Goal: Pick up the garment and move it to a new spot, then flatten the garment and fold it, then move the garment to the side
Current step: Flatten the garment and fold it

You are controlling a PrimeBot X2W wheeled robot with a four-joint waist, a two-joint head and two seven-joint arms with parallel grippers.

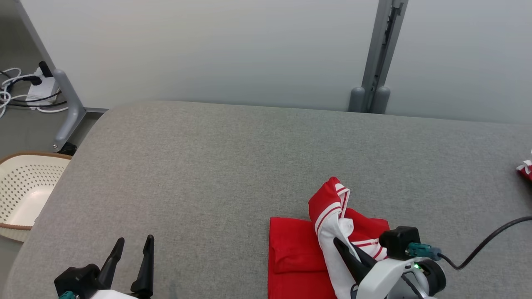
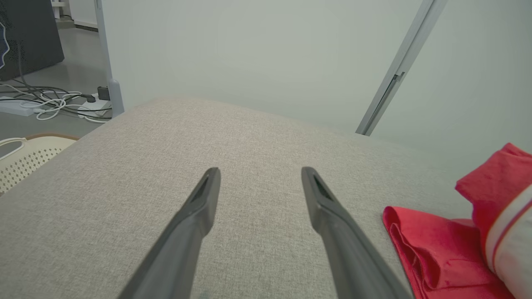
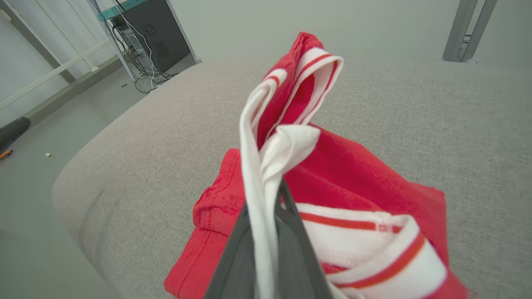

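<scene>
The red knit garment with white, red-striped trim [image 3: 353,174] is caught by a narrow white band that runs between the two dark fingers of the right gripper [image 1: 338,245]. Those fingers are clenched on the band alone. The striped cuff stands up above the fingertips, and the red body lies in loose layers on the grey fabric-covered table [image 1: 208,166], at the table's near edge and right of its middle.

The left gripper [image 1: 135,238] hovers over the table's near-left part with its jaws spread wide and nothing between them.

The pinch looks thin. I judge that a lift could pull the band through the fingers or merely unroll it, leaving the red body behind. Because the cloth sits at the table's near edge, a sideways drag could spill it over that edge. The black cable [image 1: 490,241] arching from the right wrist over the table's right part might also brush the cloth.

Bare table lies to the left and beyond. A cream perforated basket [image 1: 25,187] stands off the table's left edge, and a red-and-white scrap [image 1: 525,170] lies at its right edge. A grey post [image 1: 376,95] rises behind its far edge. None of these blocks the way.
</scene>
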